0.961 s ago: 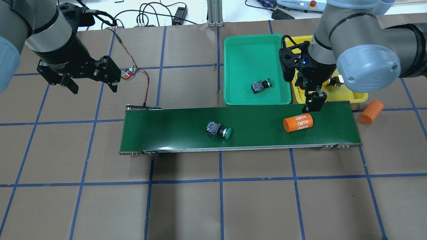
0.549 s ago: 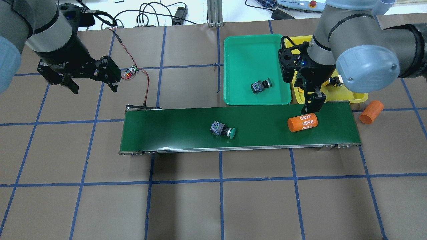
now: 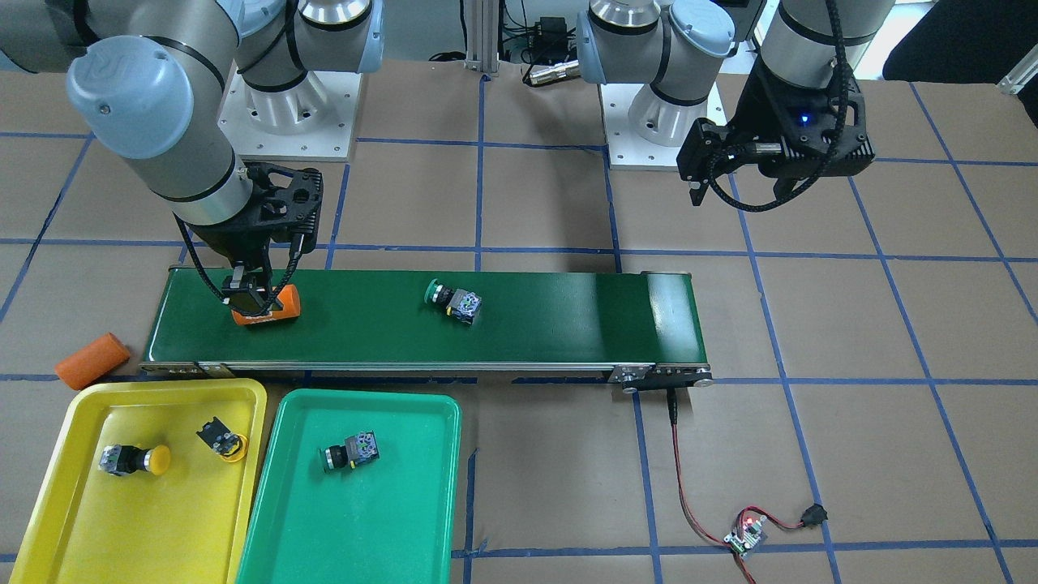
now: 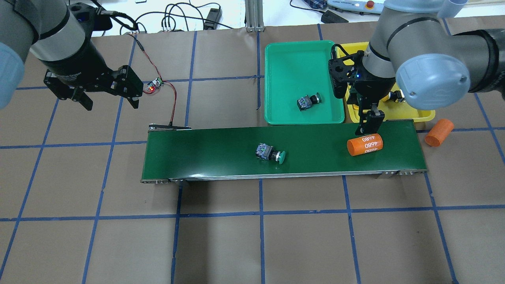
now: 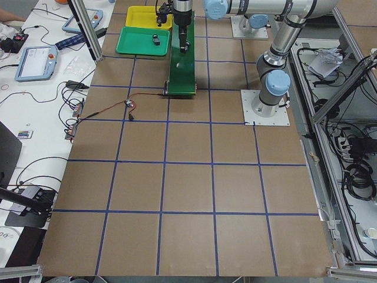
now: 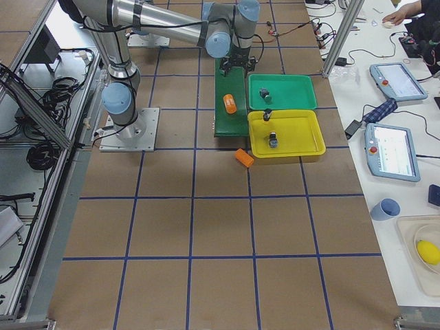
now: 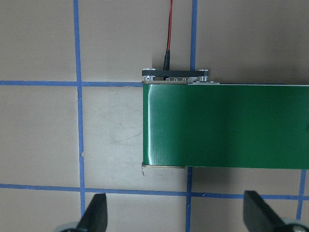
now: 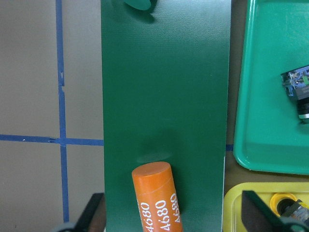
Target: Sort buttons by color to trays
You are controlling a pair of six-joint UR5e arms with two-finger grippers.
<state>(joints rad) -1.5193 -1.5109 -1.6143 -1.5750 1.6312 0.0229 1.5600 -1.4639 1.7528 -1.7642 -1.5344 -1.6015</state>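
Note:
One green button (image 4: pixel 270 153) lies on its side mid-belt. Another green button (image 4: pixel 308 101) rests in the green tray (image 4: pixel 288 59). Two yellow buttons (image 3: pixel 134 459) (image 3: pixel 219 440) lie in the yellow tray (image 3: pixel 122 527). My right gripper (image 4: pixel 369 122) hangs open over the belt's right end, just above the orange "4680" cylinder (image 8: pixel 157 198), which shows between its fingers (image 8: pixel 96 212) in the right wrist view. My left gripper (image 4: pixel 110 103) is open and holds nothing, off the belt's left end.
The dark-green conveyor belt (image 4: pixel 221 150) runs across the table in front of both trays. A second orange cylinder (image 4: pixel 438 132) lies on the table past the belt's right end. A small circuit board (image 4: pixel 154 85) with red wire sits behind the belt's left end.
The green button and the "4680" cylinder have both travelled rightward along the belt. My right gripper stays nearly in place above the cylinder. The left arm has not moved.

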